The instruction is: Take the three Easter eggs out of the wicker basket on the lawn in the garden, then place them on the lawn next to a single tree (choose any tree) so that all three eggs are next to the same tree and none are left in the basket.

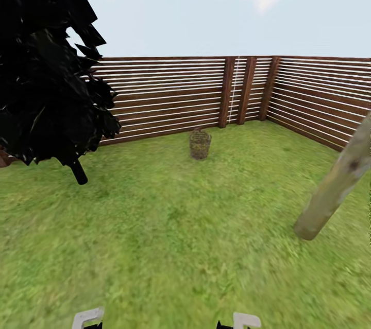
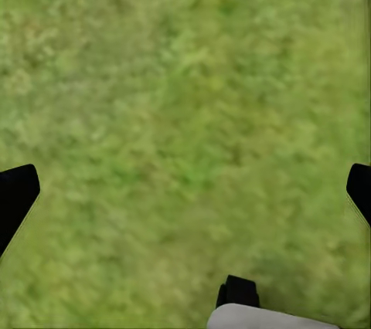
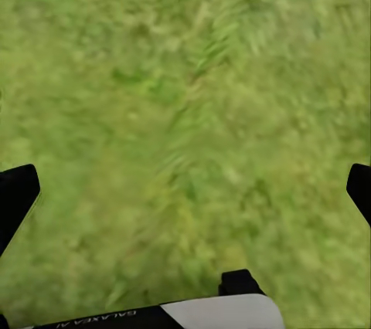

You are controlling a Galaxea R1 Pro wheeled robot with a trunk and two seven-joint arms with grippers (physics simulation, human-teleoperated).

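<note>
The wicker basket (image 1: pixel 200 144) stands far off on the lawn (image 1: pixel 170 226) near the fence (image 1: pixel 170 94), unreached; both grippers spread wide, empty. A pale tree (image 1: pixel 337 179) leans nearby.

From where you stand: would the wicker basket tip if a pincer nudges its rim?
Probably. The wicker basket looks taller than wide and stands free on the lawn, apart from the fence. Its open weave suggests it is light, so it may slide or tip.

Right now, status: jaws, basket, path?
Both jaws wide open, empty, over lawn. Wicker basket ahead near fence, eggs not discernible. Grass between bare; dark cypress left, pale trunk right.
</note>
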